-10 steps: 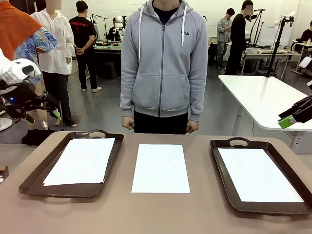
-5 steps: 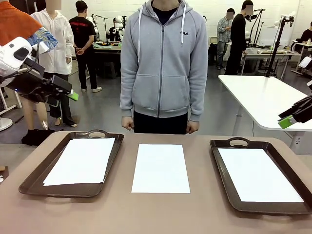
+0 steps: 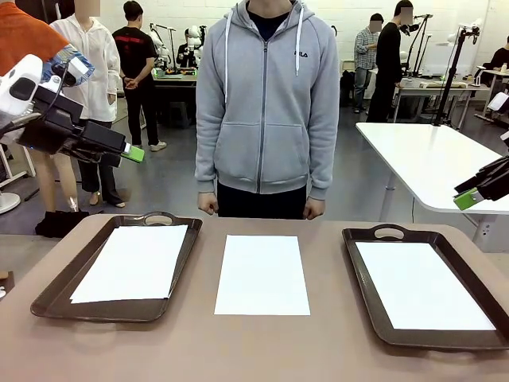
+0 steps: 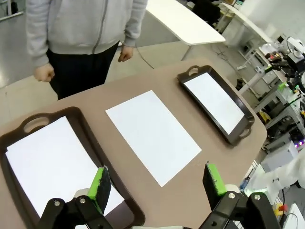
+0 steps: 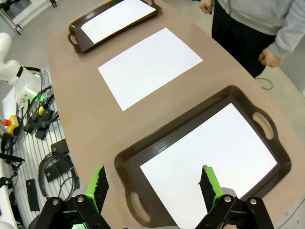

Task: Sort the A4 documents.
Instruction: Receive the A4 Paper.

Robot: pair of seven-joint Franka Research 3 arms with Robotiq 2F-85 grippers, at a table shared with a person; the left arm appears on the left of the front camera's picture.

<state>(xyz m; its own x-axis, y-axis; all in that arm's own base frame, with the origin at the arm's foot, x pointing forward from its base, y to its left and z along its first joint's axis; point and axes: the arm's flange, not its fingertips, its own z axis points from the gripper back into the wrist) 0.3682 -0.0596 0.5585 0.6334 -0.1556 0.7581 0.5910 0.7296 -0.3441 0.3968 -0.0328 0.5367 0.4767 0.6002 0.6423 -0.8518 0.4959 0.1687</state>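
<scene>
Table [image 3: 334,350]: brown surface across the lower half of the front frame.
Left tray [image 3: 48,298]: dark brown, lower left of the front frame; one of the A4 documents [image 3: 131,263] lies flat inside it.
Centre sheet [image 3: 262,274]: white, flat on the bare table at lower centre, between the two trays, touching neither.
Right tray [image 3: 362,278]: dark brown, lower right; a white sheet [image 3: 421,285] lies flat inside it.
Left gripper [image 3: 131,151]: upper left of the front frame, raised above the table; in its wrist view the green pads [image 4: 101,183] stand apart with nothing between them.
Right gripper [image 3: 469,197]: right edge, mid-height, clear of the table; fingers apart, nothing held.
Person [image 3: 266,103]: grey hoodie, standing at the far table edge, upper centre, hands at sides.
</scene>
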